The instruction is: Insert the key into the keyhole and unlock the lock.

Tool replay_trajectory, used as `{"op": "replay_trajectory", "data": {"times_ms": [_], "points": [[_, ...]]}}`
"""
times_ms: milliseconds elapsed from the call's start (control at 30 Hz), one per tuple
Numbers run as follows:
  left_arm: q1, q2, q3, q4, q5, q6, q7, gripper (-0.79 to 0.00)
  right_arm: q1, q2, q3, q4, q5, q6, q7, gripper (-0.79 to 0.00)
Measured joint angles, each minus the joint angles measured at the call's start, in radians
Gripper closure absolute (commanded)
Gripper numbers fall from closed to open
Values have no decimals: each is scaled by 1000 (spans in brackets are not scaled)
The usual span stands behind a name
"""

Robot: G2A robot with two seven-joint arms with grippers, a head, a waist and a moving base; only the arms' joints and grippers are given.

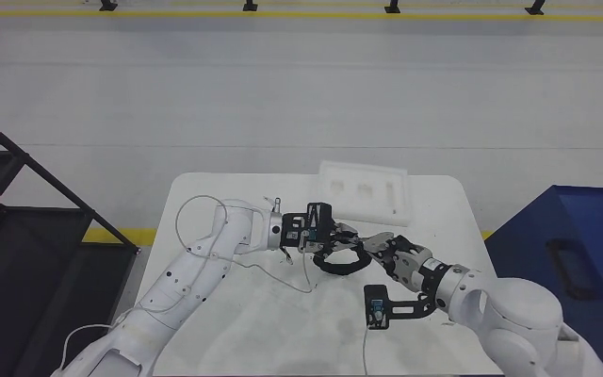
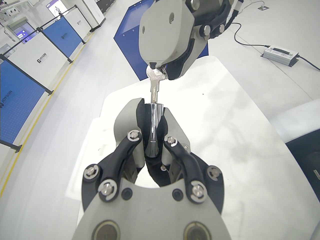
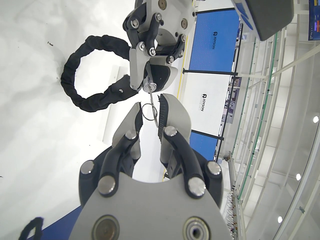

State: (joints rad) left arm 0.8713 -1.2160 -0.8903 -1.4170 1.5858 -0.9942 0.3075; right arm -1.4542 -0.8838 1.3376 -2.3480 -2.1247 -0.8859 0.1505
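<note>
Grey-white floor w/ yellow lines runs wide behind a white table w/ rounded corners. Blue bin stands just off the table's right side, black rack off its left. White foam tray lies at the far edge, approx mid-table. Near half of the tabletop is bare, so there's room to move on that side. Both arms come in from the near corners & meet mid-table, well apart from every edge.

Left gripper pinches the lock: chrome barrel pressed between both pads, keyhole end facing the right gripper. Black sleeved cable loop curves out from the lock to one side; in the top view it hangs toward the near side. Whether it touches the table, can't tell.

Right gripper is part open around the key's head. Blade tip meets the keyhole w/ part of the blade outside; how deep it sits, can't tell. Key's long axis lines up w/ the barrel, gripper to gripper, roughly left-right across the table, tip pointing at the left gripper.

Left wrist view gives the flat, patterned face of the key's head. Right wrist view gives the key edge-on as a thin strip, plus a wire key ring between the right gripper's fingers.
</note>
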Motion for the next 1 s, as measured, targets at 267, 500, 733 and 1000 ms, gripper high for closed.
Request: {"op": "replay_trajectory", "data": {"times_ms": [267, 500, 733, 1000], "points": [[-1, 3, 5, -3, 0, 2, 4, 0, 1, -11, 35, 41, 162, 48, -1, 0], [-2, 4, 12, -4, 0, 3, 6, 0, 2, -23, 81, 103, 429, 37, 64, 0], [-3, 5, 19, -6, 3, 9, 10, 0, 13, -31, 119, 146, 734, 84, 209, 0], [-8, 4, 33, -1, 12, 20, 20, 0, 45, -32, 130, 155, 978, 112, 342, -785]]}}
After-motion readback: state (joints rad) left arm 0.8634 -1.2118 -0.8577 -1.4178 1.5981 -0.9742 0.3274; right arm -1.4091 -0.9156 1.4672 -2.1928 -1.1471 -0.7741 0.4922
